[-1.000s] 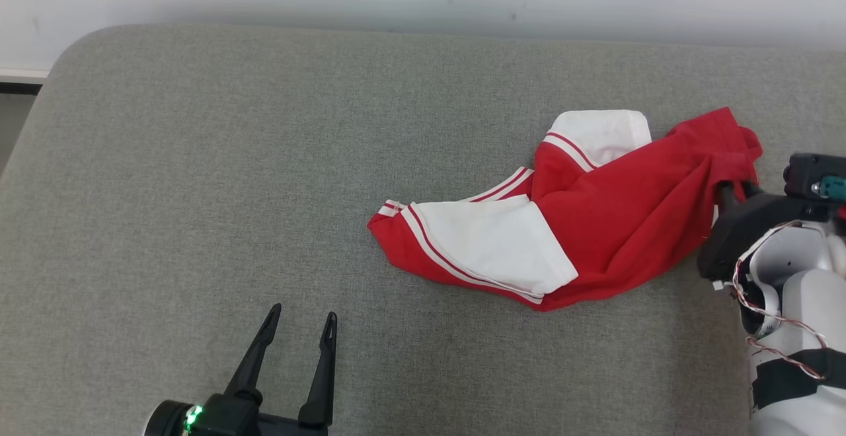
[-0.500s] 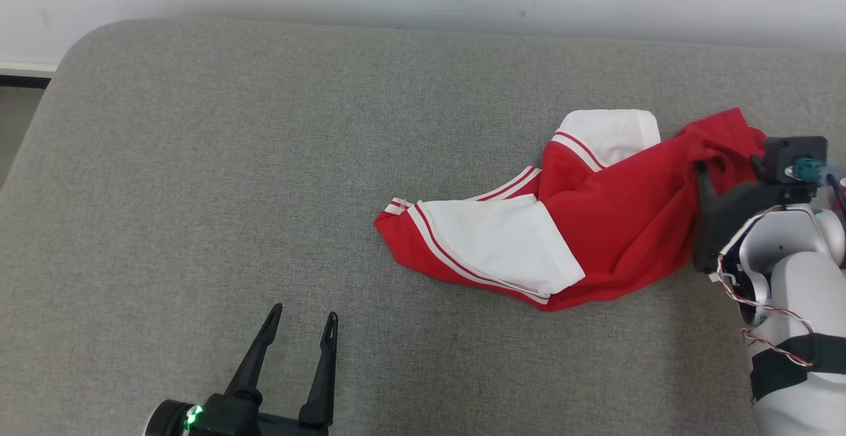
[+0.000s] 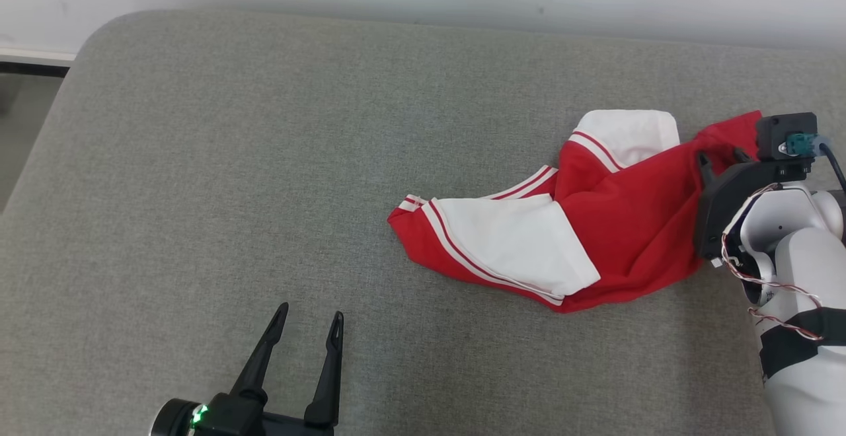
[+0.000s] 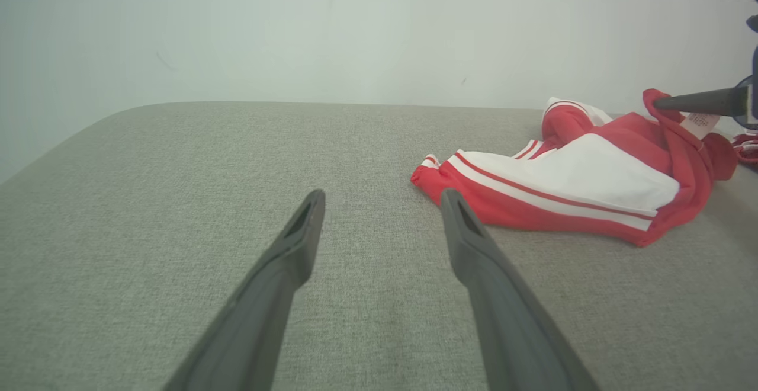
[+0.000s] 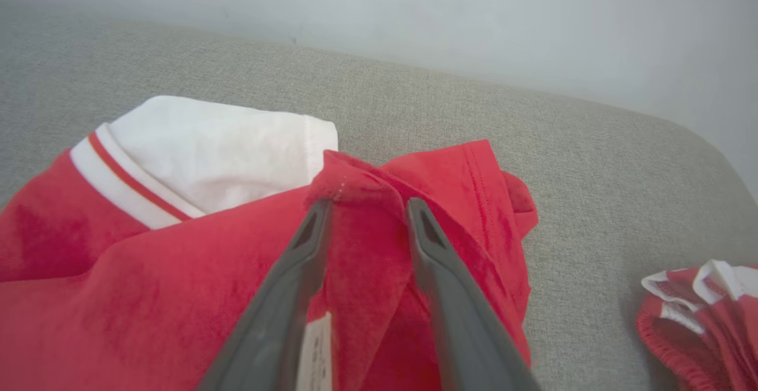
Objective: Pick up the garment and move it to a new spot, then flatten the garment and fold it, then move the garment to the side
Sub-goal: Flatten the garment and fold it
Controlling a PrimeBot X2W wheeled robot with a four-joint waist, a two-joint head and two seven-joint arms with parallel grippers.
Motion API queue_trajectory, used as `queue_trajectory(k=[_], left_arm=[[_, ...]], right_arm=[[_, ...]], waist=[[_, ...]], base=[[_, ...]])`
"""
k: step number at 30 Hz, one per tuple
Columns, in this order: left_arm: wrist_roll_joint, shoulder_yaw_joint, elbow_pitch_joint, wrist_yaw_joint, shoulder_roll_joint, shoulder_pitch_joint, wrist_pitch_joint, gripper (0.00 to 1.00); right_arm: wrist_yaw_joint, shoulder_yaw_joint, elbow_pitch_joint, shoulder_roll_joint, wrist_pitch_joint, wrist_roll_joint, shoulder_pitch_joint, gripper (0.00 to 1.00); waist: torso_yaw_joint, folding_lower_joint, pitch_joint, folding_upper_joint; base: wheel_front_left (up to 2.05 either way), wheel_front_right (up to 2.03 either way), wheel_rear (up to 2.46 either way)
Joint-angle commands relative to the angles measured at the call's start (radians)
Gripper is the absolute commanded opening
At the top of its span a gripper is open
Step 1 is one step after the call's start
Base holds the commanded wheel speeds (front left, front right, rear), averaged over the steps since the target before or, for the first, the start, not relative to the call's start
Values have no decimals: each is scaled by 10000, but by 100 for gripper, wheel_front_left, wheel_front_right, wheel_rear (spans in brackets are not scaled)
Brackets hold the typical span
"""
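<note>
Fold of garment (image 3: 634, 224) between half-parted right fingers (image 5: 296, 272), grip unclear; left fingers (image 4: 278, 284) wide apart, empty; second red bundle (image 5: 699, 314) nearby

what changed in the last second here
The right hand shifted left and farther out over the red and white fabric garment; it now straddles a raised red fold, grip unclear. The view also panned. The garment, grey upholstered surface and open left hand stayed put.
</note>
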Motion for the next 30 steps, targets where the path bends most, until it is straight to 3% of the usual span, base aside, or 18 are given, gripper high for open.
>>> queue_trajectory(k=[1, 6, 8, 9, 15, 17, 18, 19, 25, 30], left_arm=[[-90, 0, -19, 40, -8, -108, -29, 100], [-119, -4, -33, 70, -8, -100, -29, 100], [-118, -6, -36, 76, -8, -90, -29, 100], [-117, -13, -35, 75, -8, -88, -29, 100], [-124, -69, -4, 57, -8, -117, -29, 100], [-123, -68, 14, 56, -8, -120, -29, 100], [-120, -66, 22, 57, -8, -118, -29, 100], [-116, -56, 28, 62, -8, -116, -29, 100], [-47, 9, 36, 84, -8, 47, -29, 100], [15, 104, -24, 89, -8, 246, -29, 100]], right_arm=[[-19, -19, 65, -49, 35, 59, -85, 56], [-19, -91, 350, -158, 55, 132, -226, 64], [-19, -123, 483, -187, 92, 133, -284, 60], [-19, -138, 552, -199, 91, 133, -307, 50], [-19, -454, 1053, -261, 159, -57, -474, 38], [-19, -511, 1159, -257, 129, -128, -497, 29], [-19, -521, 1192, -233, 106, -121, -507, 5], [-19, -515, 1199, -188, 66, -100, -521, 0], [-19, -596, 511, 11, -257, 564, -377, 0], [-19, -702, -1456, 81, 416, 1911, 264, 0]], waist=[[51, 0, 27, -1], [123, 0, 76, -1], [127, 0, 92, -1], [129, 0, 99, -1], [190, 0, 134, -1], [204, 0, 141, -1], [206, 0, 142, -1], [200, 0, 138, -1], [34, 0, -91, -1], [-300, 0, -324, -1]], base=[[0, 0, 0], [0, 0, 0], [0, 0, 0], [0, 0, 0], [0, 0, 0], [0, 0, 0], [0, 0, 0], [0, 0, 0], [0, 0, 0], [0, 0, 0]])
